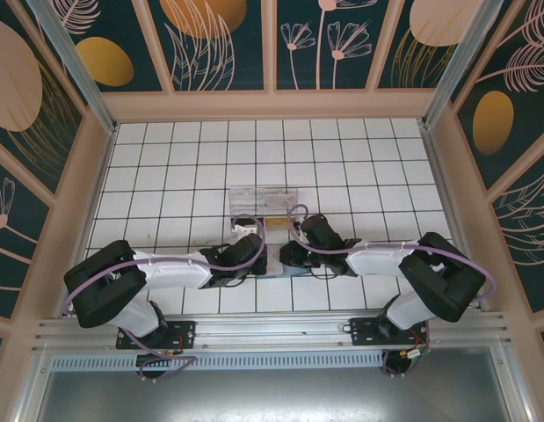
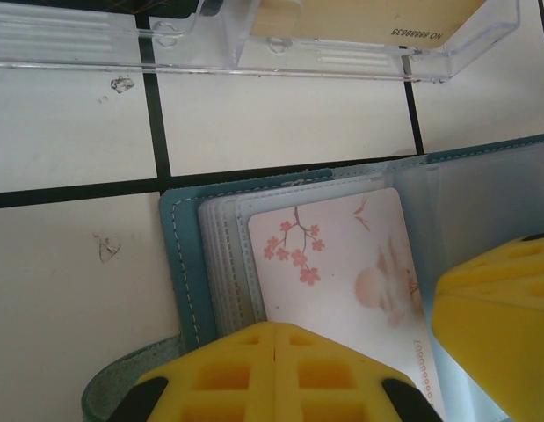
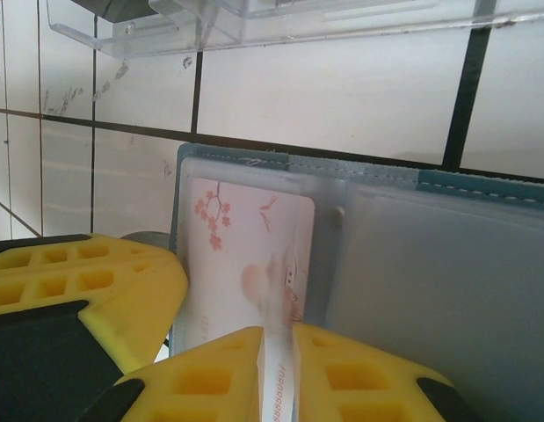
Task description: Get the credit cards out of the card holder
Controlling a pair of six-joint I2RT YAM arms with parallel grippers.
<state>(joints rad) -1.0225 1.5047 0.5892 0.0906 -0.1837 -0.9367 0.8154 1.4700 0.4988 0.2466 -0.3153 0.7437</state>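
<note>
The dark teal card holder (image 2: 179, 264) lies open on the white tiles, its clear sleeves facing up (image 3: 447, 290). A white credit card (image 2: 342, 264) with pink blossoms sits in the left-hand sleeve (image 3: 245, 255). My left gripper (image 2: 280, 338) is shut, its yellow fingertips together over the near edge of the holder. My right gripper (image 3: 280, 343) is partly open around the near edge of that card, and a numbered strip of it shows between the fingers. In the top view both grippers (image 1: 254, 251) (image 1: 287, 255) meet over the holder (image 1: 273, 264).
A clear plastic compartment box (image 1: 263, 205) stands on the tiles just beyond the holder, with a tan card inside it (image 2: 368, 18). The enclosure's patterned walls (image 1: 61, 176) ring the tiled floor, and a metal rail (image 1: 272, 330) runs along the near edge.
</note>
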